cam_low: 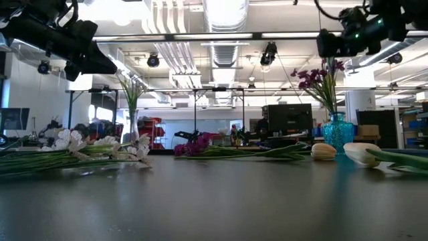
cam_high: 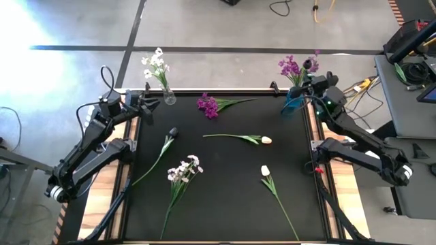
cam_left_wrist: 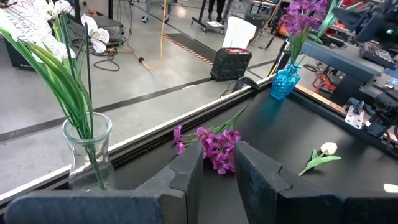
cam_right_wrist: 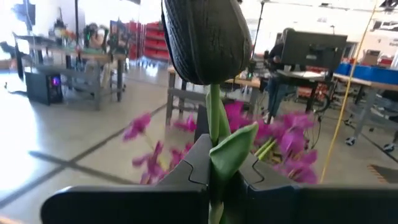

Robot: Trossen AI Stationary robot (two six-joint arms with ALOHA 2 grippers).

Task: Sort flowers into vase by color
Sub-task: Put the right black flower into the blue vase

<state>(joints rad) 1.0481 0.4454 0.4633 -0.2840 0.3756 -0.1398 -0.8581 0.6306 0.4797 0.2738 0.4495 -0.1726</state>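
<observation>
A: Black mat [cam_high: 225, 204] is carrying five loose flowers: a magenta spray [cam_high: 208, 106] near the far edge, a dark tulip [cam_high: 172, 133] toward the left, a white spray [cam_high: 185, 169] and two cream tulips [cam_high: 266, 140] nearer the middle and right.

B: And the right gripper [cam_right_wrist: 214, 163]?

A: It is clamping a second dark tulip [cam_right_wrist: 205, 37] by the stem, hovering at the blue vase [cam_high: 295, 102] in the far right corner, where magenta flowers [cam_high: 291, 67] are standing.

B: So what is worrying you?

A: Colour. If it is dropping that bud there, dark is mixing with magenta. Also the stem is looking thin in the jaws; it could be slipping or missing the narrow neck.

B: Left gripper [cam_left_wrist: 217, 163]?

A: Released, fingers parted, waiting beside the clear vase [cam_high: 168, 96] of white flowers [cam_high: 155, 64] at the far left corner.
</observation>
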